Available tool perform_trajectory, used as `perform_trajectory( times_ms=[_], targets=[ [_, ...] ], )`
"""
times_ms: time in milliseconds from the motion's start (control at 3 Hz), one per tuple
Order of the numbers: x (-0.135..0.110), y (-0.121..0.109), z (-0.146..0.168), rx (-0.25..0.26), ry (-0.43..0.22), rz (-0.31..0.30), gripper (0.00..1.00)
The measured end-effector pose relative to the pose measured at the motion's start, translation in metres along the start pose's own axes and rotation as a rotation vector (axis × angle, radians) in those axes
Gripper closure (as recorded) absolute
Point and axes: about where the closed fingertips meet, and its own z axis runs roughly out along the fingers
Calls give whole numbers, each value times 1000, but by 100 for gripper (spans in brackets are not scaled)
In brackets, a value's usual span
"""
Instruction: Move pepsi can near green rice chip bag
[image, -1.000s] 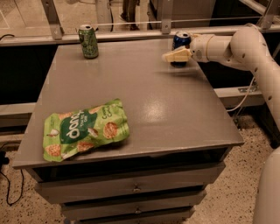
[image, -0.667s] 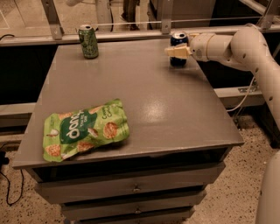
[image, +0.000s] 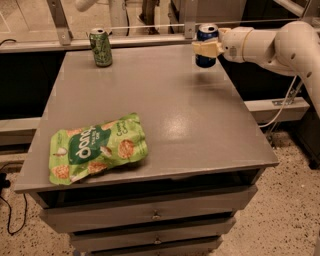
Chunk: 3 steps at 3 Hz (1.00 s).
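Observation:
The pepsi can (image: 206, 35), dark blue with a silver top, stands upright at the back right of the grey table (image: 170, 115). My gripper (image: 206, 48) reaches in from the right on a white arm and its tan fingers (image: 202, 49) are closed around the can's middle. The can's base looks slightly above the tabletop, with a shadow under it. The green rice chip bag (image: 97, 148) lies flat at the front left of the table, far from the can.
A green can (image: 101, 47) stands upright at the back left of the table. A metal rail and posts (image: 150, 36) run behind the table's back edge. Drawers (image: 155, 215) sit below the front edge. A cable (image: 282, 107) hangs at the right.
My gripper has closed in on the pepsi can from its right side and now grips its middle. The can seems to have come slightly off the table. The bag and green can have not moved.

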Motion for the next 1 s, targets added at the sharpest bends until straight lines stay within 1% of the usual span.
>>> perform_trajectory(
  times_ms=[333, 667, 1000],
  targets=[
    [-1, 2, 2, -5, -2, 1, 100],
    [-1, 2, 3, -5, -2, 1, 100],
    [0, 24, 11, -63, -16, 18, 100]
  ],
)
